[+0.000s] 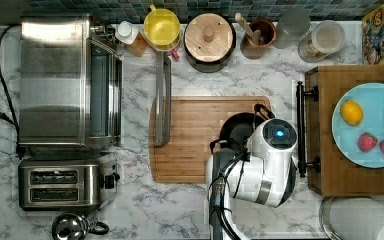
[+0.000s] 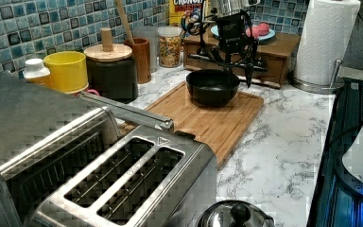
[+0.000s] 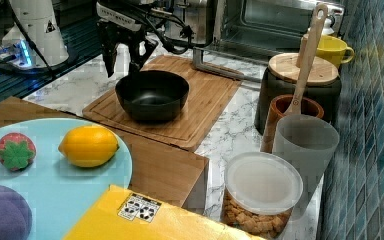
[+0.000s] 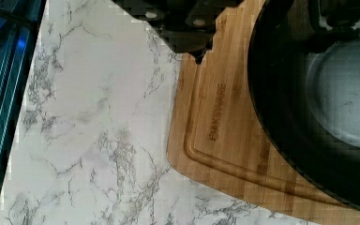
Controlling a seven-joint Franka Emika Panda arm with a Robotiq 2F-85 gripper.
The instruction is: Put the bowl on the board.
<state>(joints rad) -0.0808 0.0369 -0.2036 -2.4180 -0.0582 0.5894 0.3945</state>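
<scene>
Right now, in the right view, your nearest landmark is the light-blue plate (image 3: 55, 185) with a lemon (image 3: 88, 145) and a strawberry (image 3: 15, 151) on it, sitting on the darker wooden tray (image 3: 165, 170). Just past the tray you have the bamboo cutting board (image 3: 207, 100), and the black bowl (image 3: 152, 95) rests upright on it, at the end nearest the tray, its base flat on the wood inside the rim groove. Look behind the bowl: your gripper (image 3: 124, 55) hangs above the board's edge, just beside the bowl's rim and apart from it. Its two fingers (image 3: 109, 56) point down with a clear gap between them, and you can see nothing held there. Farther back, along the tiled wall, you find the black pot with a round wooden lid (image 3: 300, 85) and the yellow cup (image 3: 332, 50); the toaster oven (image 3: 260, 20) stands beyond the board's far end.
</scene>
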